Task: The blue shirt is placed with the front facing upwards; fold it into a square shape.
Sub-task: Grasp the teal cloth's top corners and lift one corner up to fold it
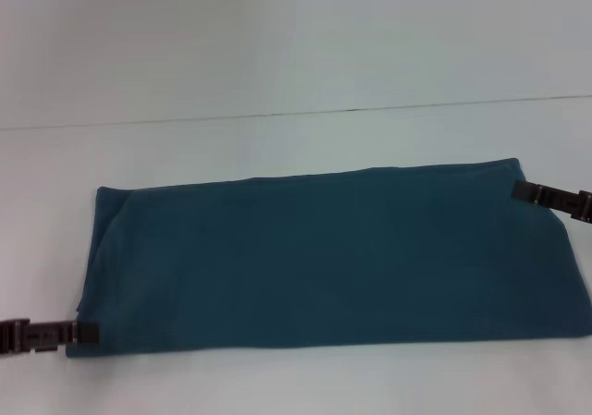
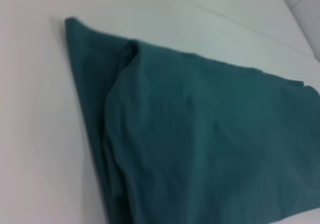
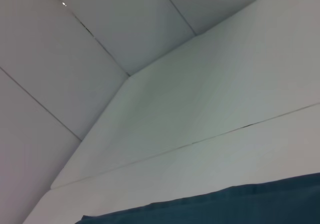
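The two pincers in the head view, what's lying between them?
Only the blue shirt, folded into a long band on the white table. The left pincer is at its near-left corner, the right pincer at its far-right corner.

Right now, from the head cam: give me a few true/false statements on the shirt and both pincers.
1. The blue shirt lies as a long folded band on the white table. True.
2. White lettering shows on its upper face. False: only plain fabric shows.
3. The left pincer is at the shirt's near left corner. True.
4. The right pincer is at the near right corner. False: at the far right corner.
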You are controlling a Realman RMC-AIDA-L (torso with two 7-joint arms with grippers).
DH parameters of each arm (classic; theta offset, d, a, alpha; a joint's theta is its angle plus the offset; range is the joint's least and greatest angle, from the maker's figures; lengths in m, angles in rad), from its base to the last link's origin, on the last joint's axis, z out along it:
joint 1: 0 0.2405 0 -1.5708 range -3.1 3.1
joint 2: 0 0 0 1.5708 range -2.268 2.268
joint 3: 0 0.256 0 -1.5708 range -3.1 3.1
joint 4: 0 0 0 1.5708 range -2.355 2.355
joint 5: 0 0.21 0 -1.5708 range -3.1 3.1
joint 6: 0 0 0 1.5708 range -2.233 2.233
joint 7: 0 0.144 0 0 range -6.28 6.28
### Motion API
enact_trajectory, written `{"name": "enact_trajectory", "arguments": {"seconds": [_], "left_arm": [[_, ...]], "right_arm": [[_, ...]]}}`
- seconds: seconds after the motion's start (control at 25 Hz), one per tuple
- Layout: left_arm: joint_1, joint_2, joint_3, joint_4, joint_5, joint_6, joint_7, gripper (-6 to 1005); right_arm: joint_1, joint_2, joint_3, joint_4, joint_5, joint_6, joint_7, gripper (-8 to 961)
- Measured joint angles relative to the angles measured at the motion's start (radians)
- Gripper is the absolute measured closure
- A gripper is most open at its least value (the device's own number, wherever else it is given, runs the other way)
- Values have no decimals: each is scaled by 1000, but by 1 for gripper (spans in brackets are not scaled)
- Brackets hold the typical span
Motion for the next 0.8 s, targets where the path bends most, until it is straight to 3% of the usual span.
{"name": "enact_trajectory", "arguments": {"seconds": [0.44,0.8], "left_arm": [[-38,5,13,-80,88,-24,-57,89],[-95,29,15,-144,162,-50,-123,89]], "right_arm": [[9,-4,-1,-6,1,-23,1,408],[9,-6,-3,-9,1,-24,-1,408]]}}
